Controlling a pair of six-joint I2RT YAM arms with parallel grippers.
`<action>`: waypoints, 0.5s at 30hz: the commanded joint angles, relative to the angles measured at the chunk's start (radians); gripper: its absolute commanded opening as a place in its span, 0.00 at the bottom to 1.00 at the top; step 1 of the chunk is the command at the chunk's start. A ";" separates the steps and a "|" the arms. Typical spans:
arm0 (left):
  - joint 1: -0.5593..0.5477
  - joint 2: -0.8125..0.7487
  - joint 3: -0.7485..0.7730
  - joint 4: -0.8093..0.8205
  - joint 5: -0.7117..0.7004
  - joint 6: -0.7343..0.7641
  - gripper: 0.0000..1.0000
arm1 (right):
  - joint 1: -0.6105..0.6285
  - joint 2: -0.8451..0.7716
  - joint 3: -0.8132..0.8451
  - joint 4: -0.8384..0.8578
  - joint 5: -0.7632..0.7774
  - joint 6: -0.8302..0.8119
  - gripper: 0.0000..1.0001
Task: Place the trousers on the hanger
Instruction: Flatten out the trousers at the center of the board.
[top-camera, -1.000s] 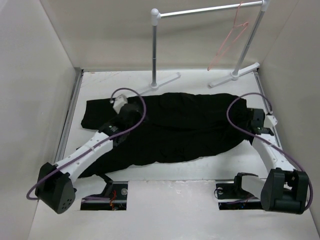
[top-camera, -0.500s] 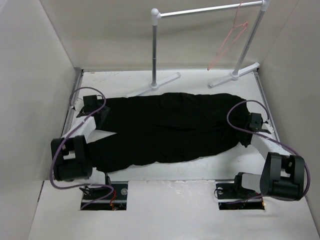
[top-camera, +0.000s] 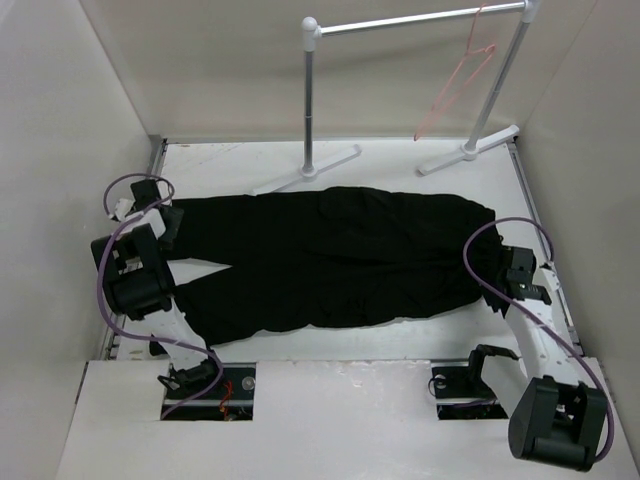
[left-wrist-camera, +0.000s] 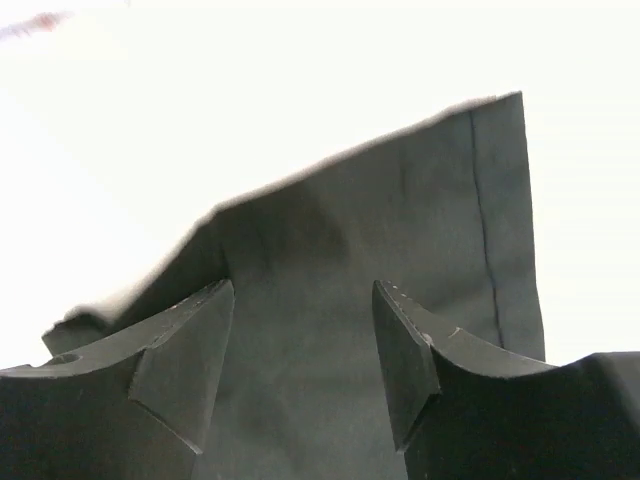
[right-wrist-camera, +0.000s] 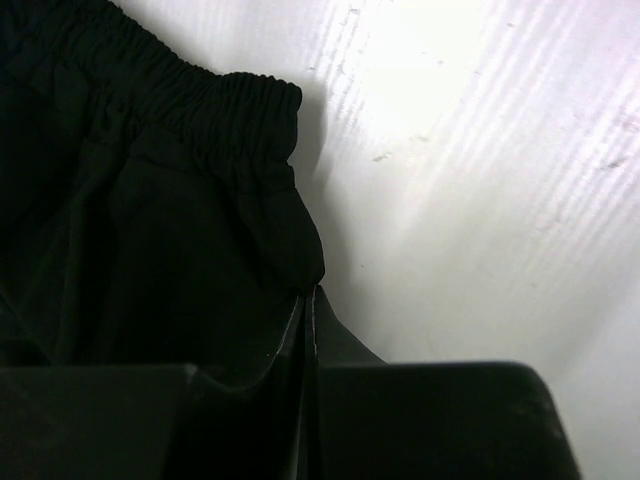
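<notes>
The black trousers lie spread flat across the table, legs to the left and waistband to the right. My left gripper is at the far left over a leg hem. In the left wrist view it is open, with the hem cloth lying beyond and between the jaws. My right gripper is at the waistband end. In the right wrist view it is shut, with a corner of the gathered waistband running down into its tips. The pink-red wire hanger hangs on the rack bar at the back right.
A grey-white clothes rack stands at the back, with its posts and feet on the table behind the trousers. Walls close in the left, right and back sides.
The left arm has swung from the trousers' middle out to the far left hem. The right arm has drawn back toward the near right. The trousers lie about as flat and stretched out as before.
</notes>
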 joint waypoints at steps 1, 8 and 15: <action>0.056 0.049 0.092 -0.071 -0.036 0.031 0.56 | -0.010 -0.042 0.011 -0.058 -0.005 0.015 0.07; 0.065 -0.088 0.117 -0.065 0.035 0.036 0.65 | -0.003 -0.038 0.022 -0.028 -0.031 -0.040 0.31; 0.016 -0.582 -0.168 -0.288 0.007 0.052 0.62 | 0.161 -0.153 0.032 -0.037 -0.042 -0.052 0.70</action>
